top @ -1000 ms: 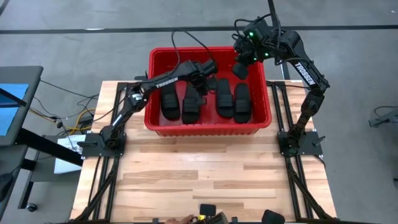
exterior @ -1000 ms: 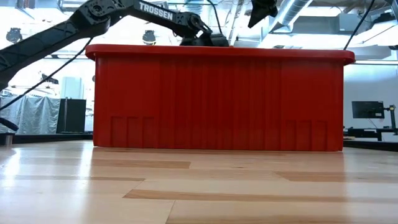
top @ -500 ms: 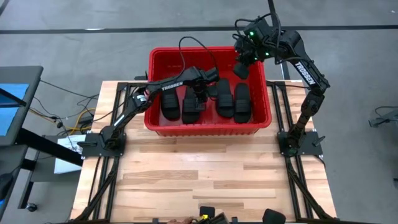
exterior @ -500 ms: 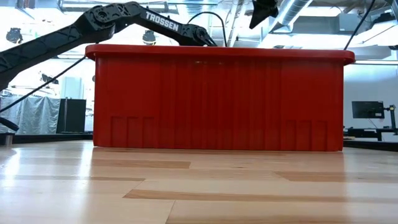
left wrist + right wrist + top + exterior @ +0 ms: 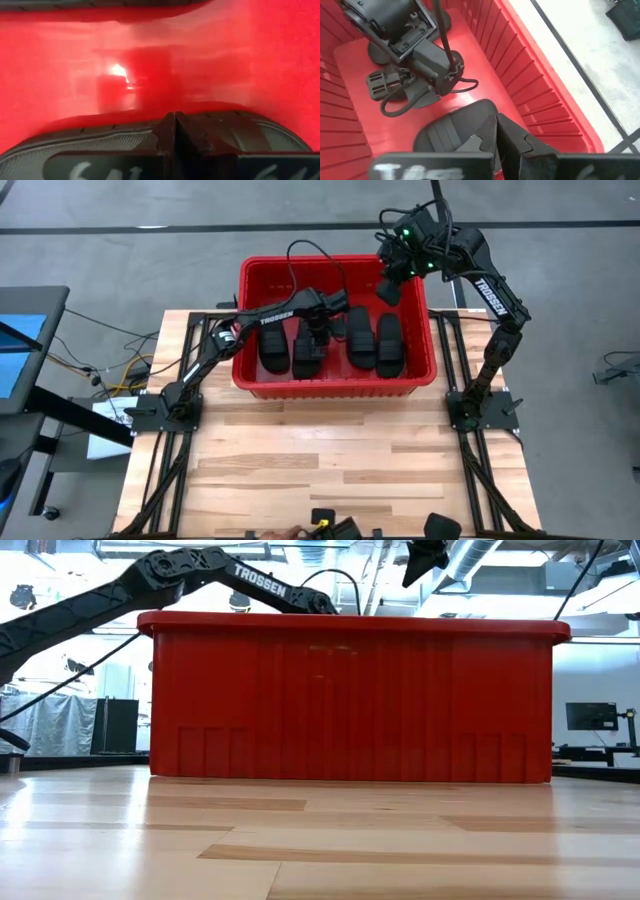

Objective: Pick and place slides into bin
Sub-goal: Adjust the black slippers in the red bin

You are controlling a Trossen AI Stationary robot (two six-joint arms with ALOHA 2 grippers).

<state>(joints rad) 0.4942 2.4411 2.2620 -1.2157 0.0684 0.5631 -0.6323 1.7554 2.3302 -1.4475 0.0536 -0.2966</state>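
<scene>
Overhead looks straight down on the table (image 5: 330,470) and red bin (image 5: 335,389), the low camera faces the bin's wall level, the left wrist camera peers close inside it, the right one looks in from above.

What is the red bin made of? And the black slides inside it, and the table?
The bin looks like glossy moulded plastic: ribbed walls, and a light reflects off the inside. The slides seem to be matte rubber or foam, dull black with ribbed straps. The table looks like light wood, with planks and grain showing.
</scene>
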